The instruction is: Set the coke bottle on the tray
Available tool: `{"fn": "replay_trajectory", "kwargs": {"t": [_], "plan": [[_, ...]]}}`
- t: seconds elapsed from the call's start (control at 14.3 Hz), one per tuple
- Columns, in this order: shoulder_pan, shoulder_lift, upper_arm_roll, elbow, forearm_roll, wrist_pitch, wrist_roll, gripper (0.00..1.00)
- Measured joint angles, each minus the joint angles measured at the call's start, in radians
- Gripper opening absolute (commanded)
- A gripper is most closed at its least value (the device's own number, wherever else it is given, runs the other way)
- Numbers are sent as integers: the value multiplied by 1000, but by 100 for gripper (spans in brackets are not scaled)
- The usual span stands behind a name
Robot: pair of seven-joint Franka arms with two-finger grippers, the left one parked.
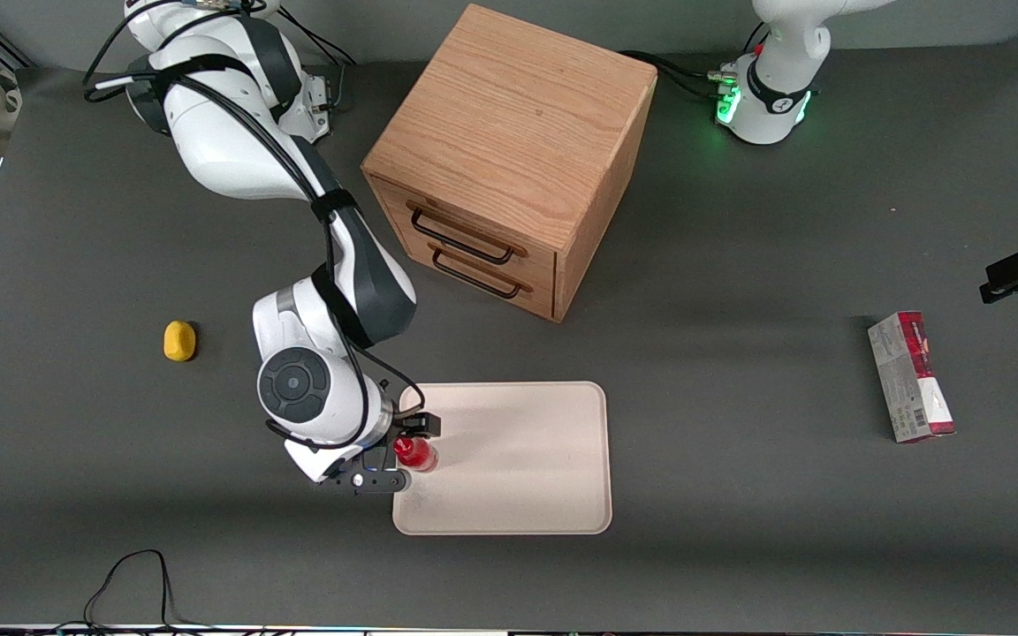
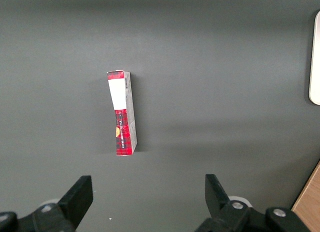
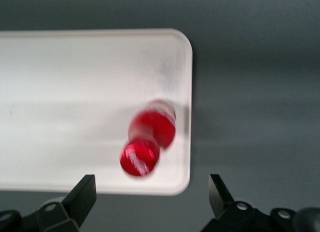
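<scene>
One coke bottle (image 3: 148, 137) is standing upright on the tray (image 1: 518, 495), just inside the rim at the end nearest the working arm, so the placing itself is looking done. The hand (image 1: 403, 452) is hovering above that same end of the tray, and the right wrist view is showing its two fingers (image 3: 82, 194) spread wide with the bottle's red cap sitting free between and below them, touching neither; the hand is released and grasping nothing. The step in hand is looking like the let-go and retreat. The next move is probably calling for a straight lift clear of the cap before any sideways travel, since the bottle is narrow and standing close to the low rim, and a brush from a finger could be tipping it over the edge. The dark grey tabletop (image 1: 739, 353) is carrying a wooden two-drawer cabinet (image 1: 509, 159) farther from the front camera than the tray, a small yellow lump (image 1: 179, 341) lying toward the working arm's end, and a red-and-grey carton (image 1: 911, 377) lying toward the parked arm's end, all well apart from the tray. Cables are trailing along the near edge of the tabletop.
</scene>
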Motion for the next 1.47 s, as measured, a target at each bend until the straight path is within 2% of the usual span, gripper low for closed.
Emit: {"fn": "replay_trajectory", "kwargs": {"t": [0.42,0.63,0.91,1.12,1.26,1.47], "plan": [[0,-182,0,17,0,-322,0,100],[-1,-289,0,8,0,-434,0,100],[-2,-470,-1,-121,-4,-467,0,100],[-9,-598,-3,-246,-45,-464,-22,100],[-62,-672,-4,-329,-56,-446,-77,100],[-198,-799,1,-488,-56,-365,-203,100]]}}
